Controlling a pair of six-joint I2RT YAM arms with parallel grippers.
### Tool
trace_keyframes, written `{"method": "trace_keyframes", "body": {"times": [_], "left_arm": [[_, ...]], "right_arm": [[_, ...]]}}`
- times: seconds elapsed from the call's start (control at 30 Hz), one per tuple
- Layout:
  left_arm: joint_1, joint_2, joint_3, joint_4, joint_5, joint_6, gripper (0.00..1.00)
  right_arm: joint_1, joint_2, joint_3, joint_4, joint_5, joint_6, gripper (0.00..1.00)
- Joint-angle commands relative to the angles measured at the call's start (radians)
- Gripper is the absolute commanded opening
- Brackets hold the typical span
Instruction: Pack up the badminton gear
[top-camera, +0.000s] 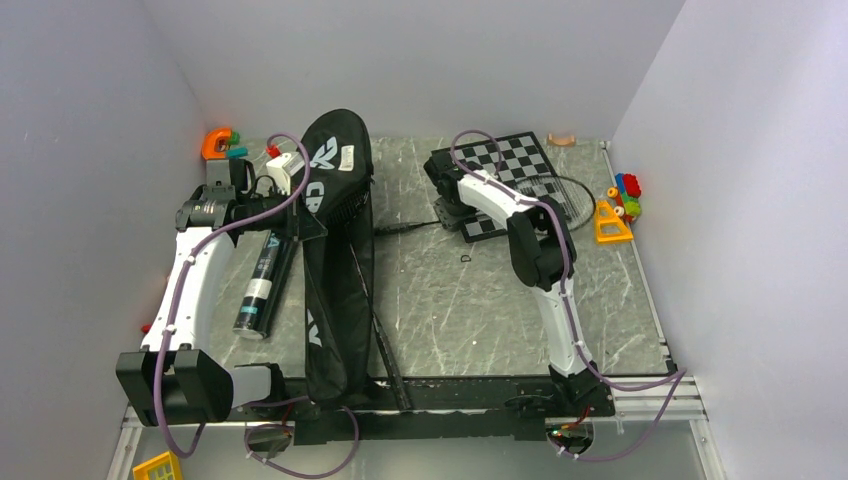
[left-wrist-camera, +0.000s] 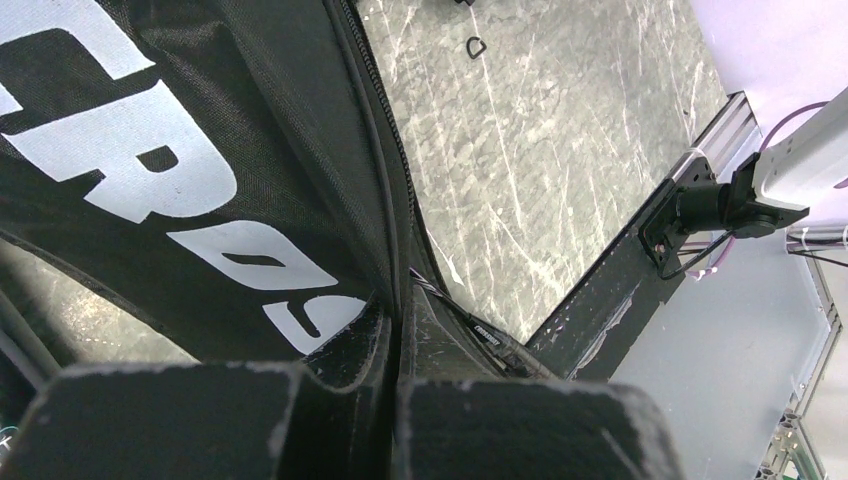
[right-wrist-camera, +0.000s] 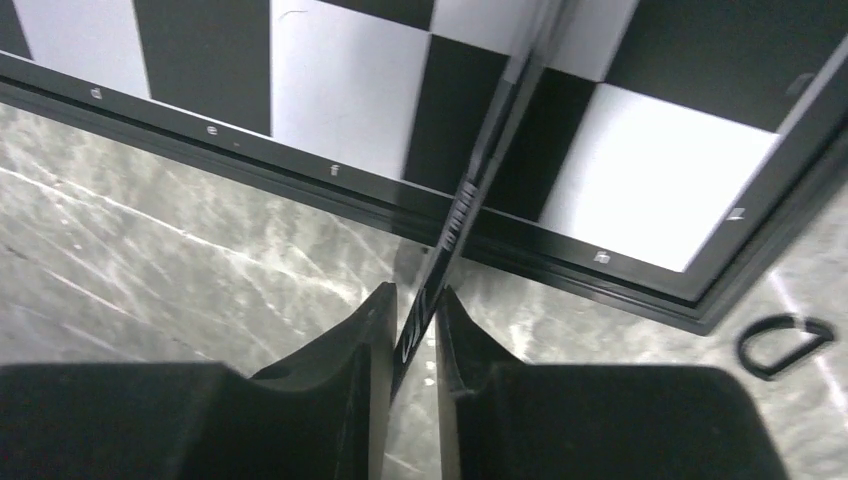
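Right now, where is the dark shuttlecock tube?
Top view: the tube lies on the left, between the left arm and the black racket bag.

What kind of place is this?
Probably a robot lab booth: plain walls box in a marbled table, and the cabled left arm and right arm are bolted at its near edge.

We see a booth of plain, pale, faintly lilac walls: a left wall (top-camera: 80, 150), a far wall (top-camera: 420, 60) and a right wall (top-camera: 750, 200). They close in a table (top-camera: 470, 300) whose top is grey with white, marble-like veins. A black strip (top-camera: 450, 385) runs along its near edge, and silvery metal rails (top-camera: 650, 398) frame the near right corner. Nearer still lies a smooth pale grey surface (top-camera: 450, 465). The light is soft and even.
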Motion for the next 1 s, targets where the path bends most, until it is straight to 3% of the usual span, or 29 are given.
{"method": "trace_keyframes", "body": {"times": [0.0, 0.27, 0.57, 0.97], "left_arm": [[0.001, -0.04, 0.028, 0.007, 0.06, -0.003, 0.0], [0.001, -0.021, 0.013, -0.001, 0.046, 0.016, 0.0], [-0.003, 0.001, -0.008, 0.006, 0.04, 0.026, 0.0], [-0.021, 0.011, -0.018, -0.01, 0.014, 0.036, 0.0]], "right_arm": [[0.026, -0.067, -0.035, -0.084, 0.101, -0.055, 0.19], [0.085, -0.077, 0.044, -0.186, 0.254, -0.13, 0.0], [0.094, -0.135, 0.009, -0.191, 0.412, -0.233, 0.0], [0.082, -0.119, 0.176, -0.154, 0.527, -0.478, 0.0]]}}
